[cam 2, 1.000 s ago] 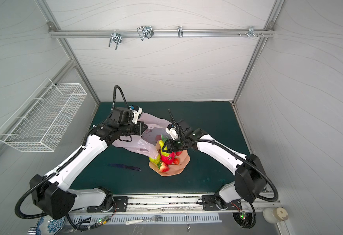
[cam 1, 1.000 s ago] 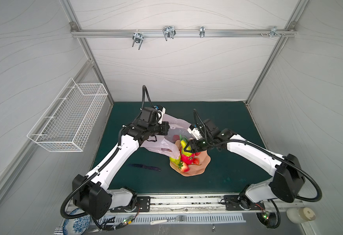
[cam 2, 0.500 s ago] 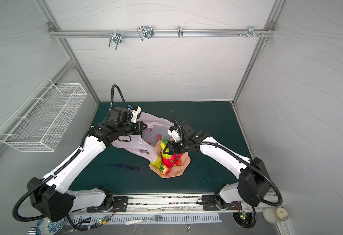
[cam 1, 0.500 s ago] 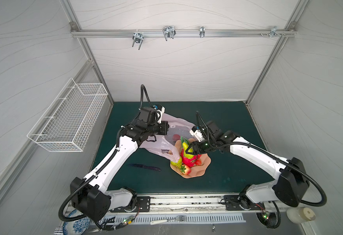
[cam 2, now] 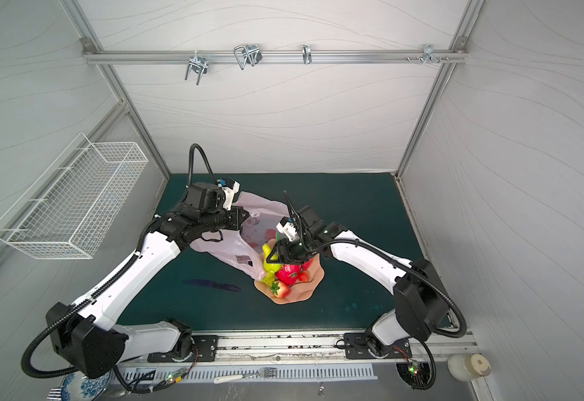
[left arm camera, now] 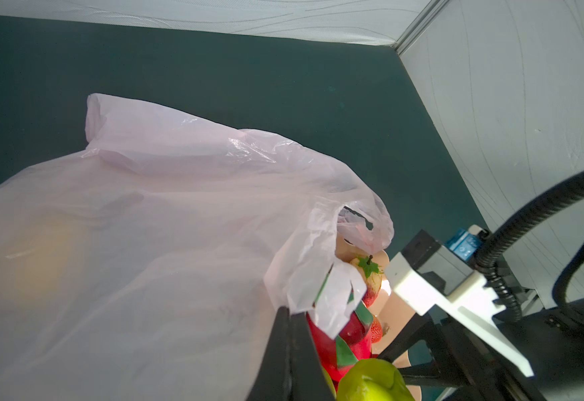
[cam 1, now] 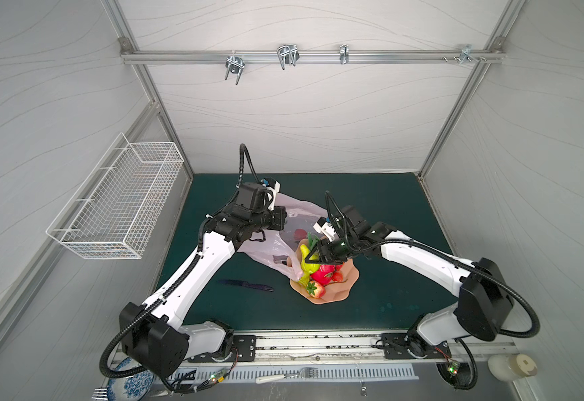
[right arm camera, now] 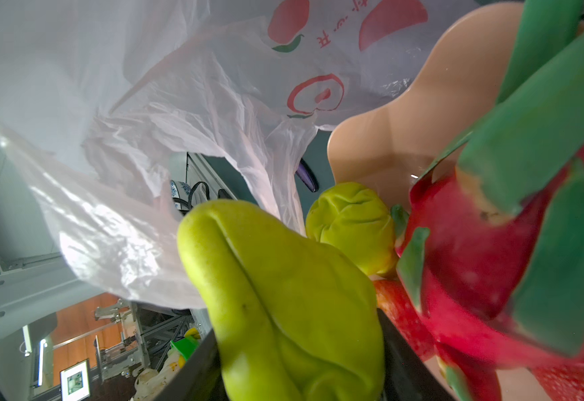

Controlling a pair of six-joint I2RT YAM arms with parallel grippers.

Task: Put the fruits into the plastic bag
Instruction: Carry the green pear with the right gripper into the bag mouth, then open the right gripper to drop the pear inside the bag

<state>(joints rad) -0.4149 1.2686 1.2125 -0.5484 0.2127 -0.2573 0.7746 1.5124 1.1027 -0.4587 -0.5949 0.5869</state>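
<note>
The plastic bag [cam 1: 269,243] [cam 2: 228,248] lies pale pink on the green mat. My left gripper [cam 1: 285,222] [left arm camera: 290,347] is shut on its rim, holding the mouth up beside the peach bowl [cam 1: 339,295] [right arm camera: 422,121]. My right gripper [cam 1: 313,257] [right arm camera: 297,364] holds a green pear [right arm camera: 283,295] [cam 2: 272,265] at the bowl's bag-side edge. In the bowl sit the pink-red dragon fruit [cam 1: 325,274] [right arm camera: 491,260], a knobbly green fruit [right arm camera: 349,222] and a strawberry [cam 1: 318,290] [left arm camera: 372,284].
A dark knife [cam 1: 245,285] lies on the mat to the left of the bowl. A white wire basket [cam 1: 117,205] hangs on the left wall. A fork [cam 1: 283,375] and a patterned plate [cam 1: 127,382] lie off the mat at the front.
The right gripper has drifted slightly left toward the bag mouth with the green pear still in it. The left gripper has kept its hold on the bag, nearly still.
</note>
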